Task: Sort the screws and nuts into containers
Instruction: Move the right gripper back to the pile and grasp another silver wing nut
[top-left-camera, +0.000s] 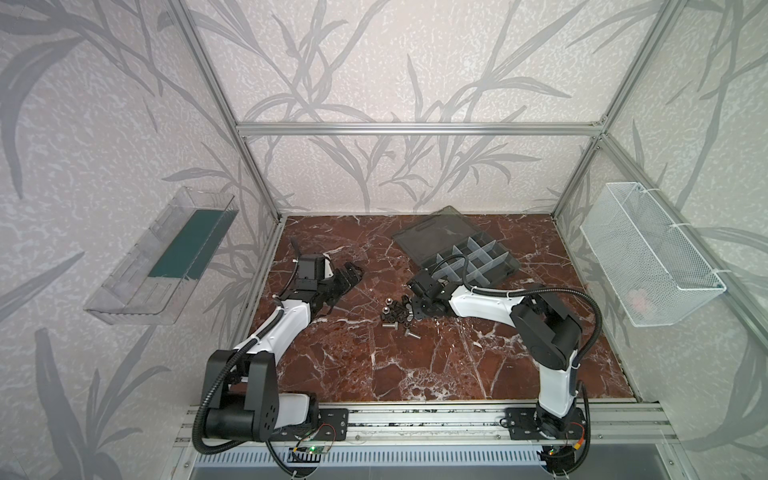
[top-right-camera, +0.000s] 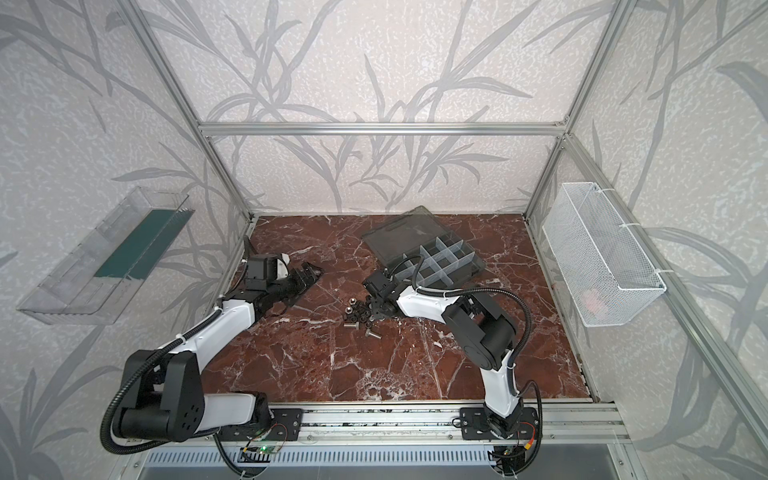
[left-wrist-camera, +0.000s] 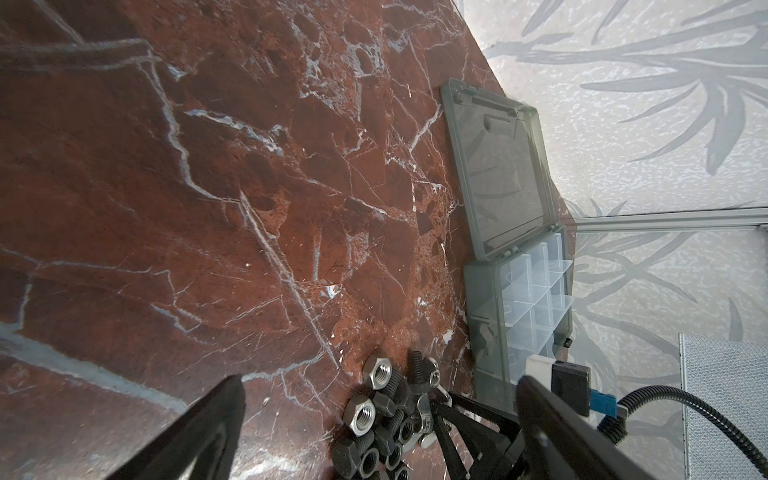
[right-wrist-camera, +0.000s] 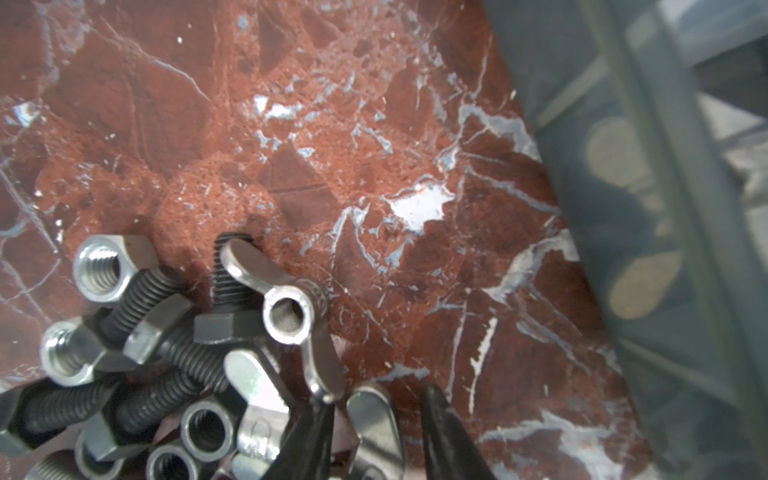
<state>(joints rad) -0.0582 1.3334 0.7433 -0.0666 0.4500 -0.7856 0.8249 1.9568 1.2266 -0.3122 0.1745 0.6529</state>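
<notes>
Red-brown marble covers the worktop (top-left-camera: 374, 365), walled in by leaf-patterned paper. Going left to right in both top views, we first meet a clear wall tray (top-left-camera: 166, 257) at nine o'clock. Next comes the left gripper (top-left-camera: 351, 274) at about ten o'clock, jaws spread wide, holding nothing, well apart from the hardware.

Near the centre lies the heap (top-left-camera: 395, 313): black screws (right-wrist-camera: 137, 299) tangled with silver nuts (right-wrist-camera: 102, 266), and two silver screws loose at its six o'clock. The right gripper (right-wrist-camera: 378, 405) sits at the heap's three o'clock edge. In the right wrist view its jaws stand narrowly apart on either side of one wing of a wing nut (right-wrist-camera: 374, 428). A sliver of gap shows beside one finger, so we judge nothing is clamped yet.

At one o'clock the containers (top-left-camera: 484, 266) wait, lid (top-left-camera: 436, 237) folded flat behind them; we see what look like wing nuts already in the nearest one. A white wire basket (top-left-camera: 648, 257) hangs at three o'clock.

We see three risks. The wing is thin, rounded and slick, so an off-centre pinch could let it twist or slip out. Neighbouring pieces overlap it, so a lift may drag a second piece along and drop it on the way. The containers' near wall is close by, so a low swing could knock it.
</notes>
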